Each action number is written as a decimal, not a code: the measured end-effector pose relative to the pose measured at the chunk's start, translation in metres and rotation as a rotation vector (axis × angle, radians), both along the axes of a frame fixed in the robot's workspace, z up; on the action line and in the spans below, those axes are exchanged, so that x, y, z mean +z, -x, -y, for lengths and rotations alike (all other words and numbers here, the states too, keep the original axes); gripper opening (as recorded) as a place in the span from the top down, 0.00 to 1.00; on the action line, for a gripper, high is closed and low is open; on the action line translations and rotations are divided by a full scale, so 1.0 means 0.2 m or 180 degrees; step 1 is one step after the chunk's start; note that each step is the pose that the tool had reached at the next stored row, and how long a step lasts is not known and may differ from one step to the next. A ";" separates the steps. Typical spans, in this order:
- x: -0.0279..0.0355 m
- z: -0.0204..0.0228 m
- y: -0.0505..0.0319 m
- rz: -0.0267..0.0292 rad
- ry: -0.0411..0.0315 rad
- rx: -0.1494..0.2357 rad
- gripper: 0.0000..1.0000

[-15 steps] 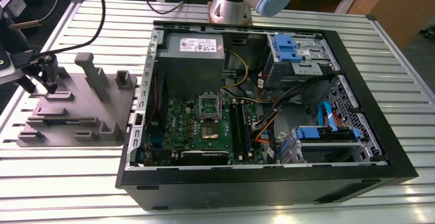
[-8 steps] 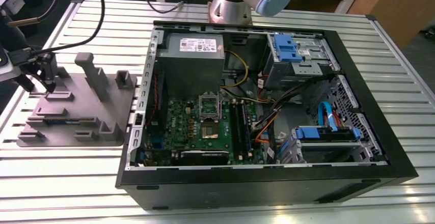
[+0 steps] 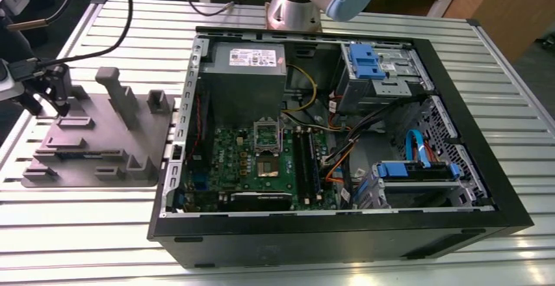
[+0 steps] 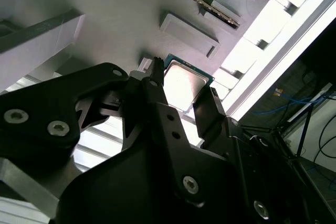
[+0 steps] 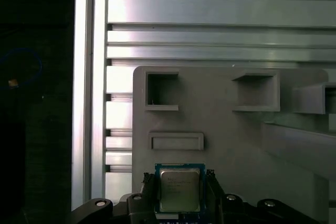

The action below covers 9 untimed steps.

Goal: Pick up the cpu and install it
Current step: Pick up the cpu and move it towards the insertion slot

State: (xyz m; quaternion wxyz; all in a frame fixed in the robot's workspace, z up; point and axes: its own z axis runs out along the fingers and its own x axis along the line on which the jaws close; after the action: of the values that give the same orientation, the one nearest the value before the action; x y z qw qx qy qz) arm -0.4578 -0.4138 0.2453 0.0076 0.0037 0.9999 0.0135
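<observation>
At the exterior view's left the pincer hangs low over the grey plastic plate on the slatted bench, well apart from the open computer case. In the second wrist view the cpu is held above that plate, the pincer gripping it. The first wrist view agrees on the cpu; it is clenched, not released.
</observation>
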 end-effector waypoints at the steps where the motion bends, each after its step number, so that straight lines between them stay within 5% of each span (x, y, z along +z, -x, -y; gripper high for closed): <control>1: 0.004 0.000 0.000 0.0000 0.0001 0.0000 0.53; 9: 0.080 0.000 0.000 0.0000 0.0001 0.0000 0.53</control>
State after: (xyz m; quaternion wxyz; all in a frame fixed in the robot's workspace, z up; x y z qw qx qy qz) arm -0.4578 -0.4138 0.2613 0.0076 0.0037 0.9999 0.0132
